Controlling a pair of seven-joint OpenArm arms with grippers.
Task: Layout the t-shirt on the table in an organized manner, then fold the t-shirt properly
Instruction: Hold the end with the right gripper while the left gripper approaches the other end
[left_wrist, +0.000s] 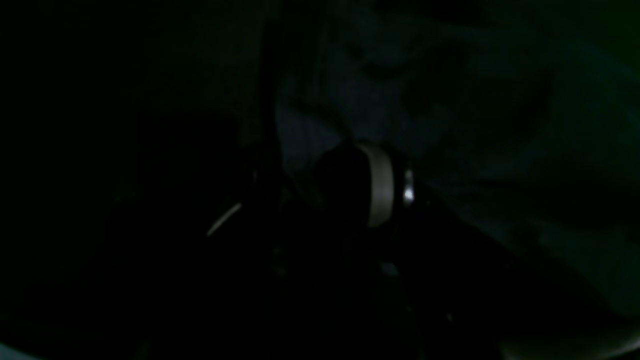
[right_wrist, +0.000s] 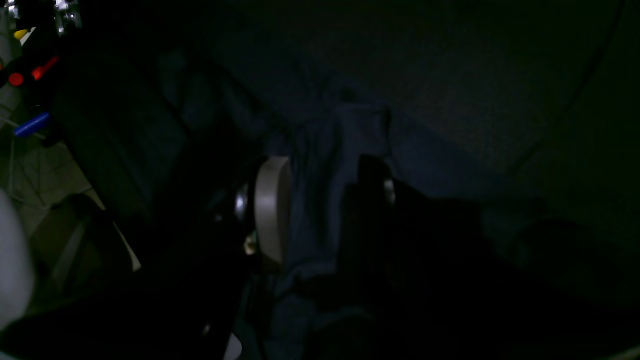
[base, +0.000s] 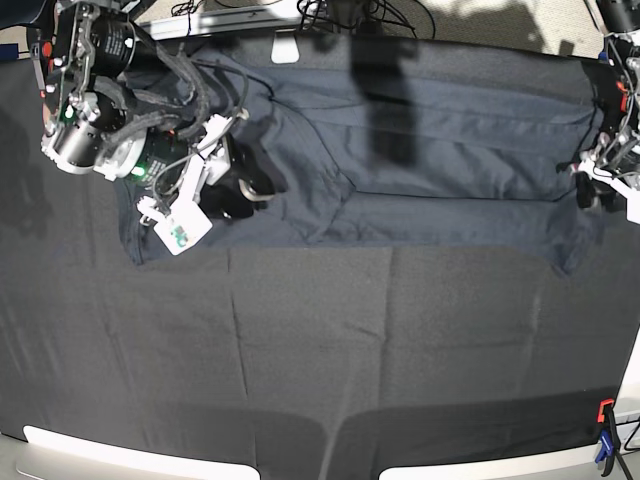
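The dark navy t-shirt (base: 430, 150) lies spread across the far half of the black table (base: 320, 350), wrinkled, with a sleeve hanging toward the front right. My right gripper (base: 250, 185) is above its left part. In the right wrist view its fingers stand apart (right_wrist: 320, 200), the pale pad (right_wrist: 272, 210) on one side and a loose fold of shirt (right_wrist: 345, 130) between them. My left gripper (base: 588, 190) sits at the shirt's right edge. The left wrist view is very dark: a pale pad (left_wrist: 380, 185), bluish shirt cloth (left_wrist: 350, 100) beyond, jaws apart (left_wrist: 325, 180).
Red and blue clamps (base: 604, 440) hold the cloth at the front right corner, and others (right_wrist: 30, 72) show by the right arm. Cables (base: 340, 12) run along the far edge. The table's pale edge (base: 100, 448) shows along the front.
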